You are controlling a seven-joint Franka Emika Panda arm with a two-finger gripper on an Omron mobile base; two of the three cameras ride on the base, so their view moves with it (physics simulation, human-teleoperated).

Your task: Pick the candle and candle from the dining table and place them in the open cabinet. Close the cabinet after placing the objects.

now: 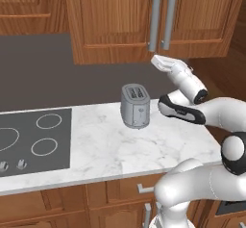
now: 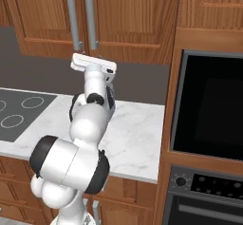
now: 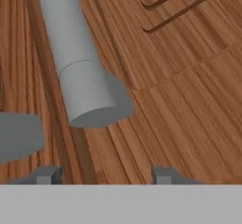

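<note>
Reddish-brown panelled cabinet, doors shut, two vertical grey bar handles.

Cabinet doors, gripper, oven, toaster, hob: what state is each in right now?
Cabinet doors: both shut, bar handles side by side.
Gripper: open, empty, tips just below the end of one handle, against the door.
Oven: door shut.
Toaster: upright, slots empty.
Hob: bare.

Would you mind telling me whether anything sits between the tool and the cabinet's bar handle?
Nothing visible does. In the hand view the tool faces the lower end of one grey bar handle on the cabinet door, fingertips apart.
</note>
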